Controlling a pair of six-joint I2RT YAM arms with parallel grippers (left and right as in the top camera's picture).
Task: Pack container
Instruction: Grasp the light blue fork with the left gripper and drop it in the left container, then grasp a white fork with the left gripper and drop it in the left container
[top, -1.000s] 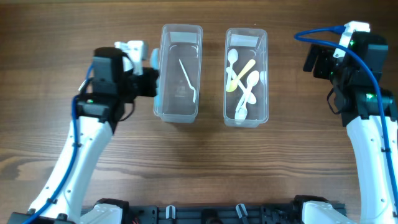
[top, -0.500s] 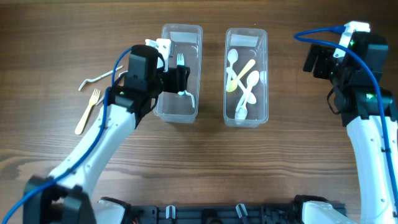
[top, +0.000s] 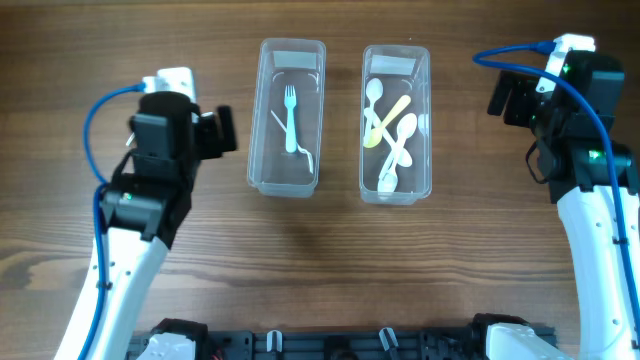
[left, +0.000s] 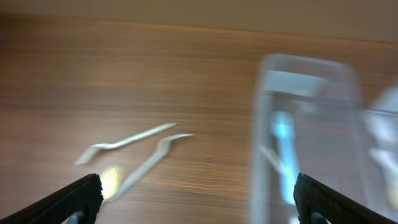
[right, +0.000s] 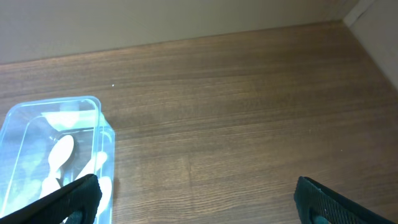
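Two clear containers stand side by side. The left container holds a blue fork and a white utensil. The right container holds several white spoons and a yellow one. My left gripper hovers open and empty just left of the left container. The blurred left wrist view shows that container with the blue fork and the open gripper. My right gripper is open and empty, well right of the containers.
Two white utensils and something yellow lie loose on the wood left of the containers, seen only in the left wrist view. The right wrist view shows the spoon container at its left and bare table under the gripper.
My left gripper opened and let the blue fork go into the left container, then swung back left, away from it. The right arm has not moved.
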